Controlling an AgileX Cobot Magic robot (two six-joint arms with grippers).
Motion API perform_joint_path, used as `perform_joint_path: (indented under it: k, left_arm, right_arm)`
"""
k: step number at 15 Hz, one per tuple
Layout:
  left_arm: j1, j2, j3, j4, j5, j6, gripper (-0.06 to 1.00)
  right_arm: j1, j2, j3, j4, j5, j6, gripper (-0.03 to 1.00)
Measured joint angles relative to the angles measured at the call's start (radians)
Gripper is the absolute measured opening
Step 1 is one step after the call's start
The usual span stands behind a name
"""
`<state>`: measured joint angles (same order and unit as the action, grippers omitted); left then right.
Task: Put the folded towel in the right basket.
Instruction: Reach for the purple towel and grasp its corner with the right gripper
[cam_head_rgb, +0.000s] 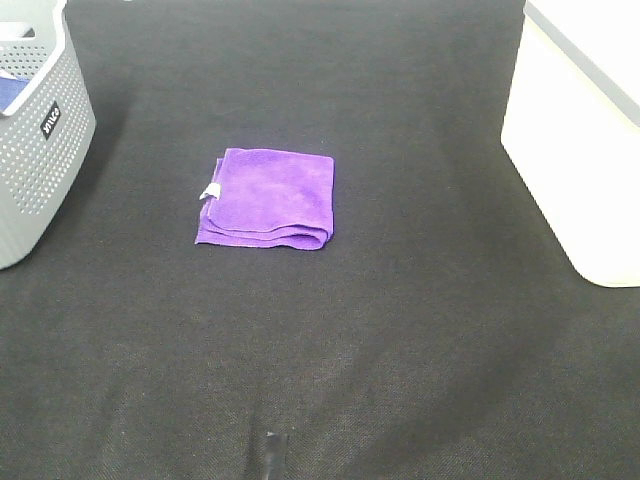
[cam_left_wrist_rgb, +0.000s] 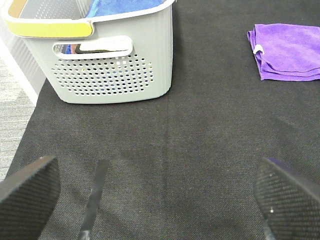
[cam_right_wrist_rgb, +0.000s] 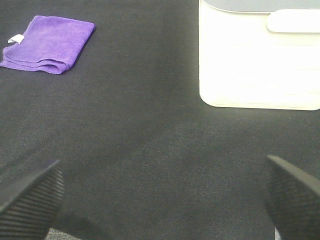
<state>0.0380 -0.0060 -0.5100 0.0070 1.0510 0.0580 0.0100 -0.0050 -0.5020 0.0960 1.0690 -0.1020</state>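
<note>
A folded purple towel (cam_head_rgb: 268, 197) with a small white tag lies flat on the black cloth at the middle of the table. It also shows in the left wrist view (cam_left_wrist_rgb: 287, 51) and the right wrist view (cam_right_wrist_rgb: 47, 43). The white right basket (cam_head_rgb: 575, 140) stands at the right edge, also in the right wrist view (cam_right_wrist_rgb: 259, 60). My left gripper (cam_left_wrist_rgb: 155, 200) is open and empty, well short of the towel. My right gripper (cam_right_wrist_rgb: 160, 200) is open and empty, apart from towel and basket. Neither gripper shows in the exterior high view.
A grey perforated basket (cam_head_rgb: 40, 130) stands at the left edge; in the left wrist view (cam_left_wrist_rgb: 110, 55) it holds a blue cloth (cam_left_wrist_rgb: 120, 6). The table's left edge and grey floor (cam_left_wrist_rgb: 12, 115) show beside it.
</note>
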Motion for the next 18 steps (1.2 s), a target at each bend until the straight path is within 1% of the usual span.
perform_joint_path:
  k: [18]
  left_arm:
    - [0.000,0.000,0.000,0.000,0.000,0.000,0.99]
  right_arm:
    - [0.000,0.000,0.000,0.000,0.000,-0.001,0.98]
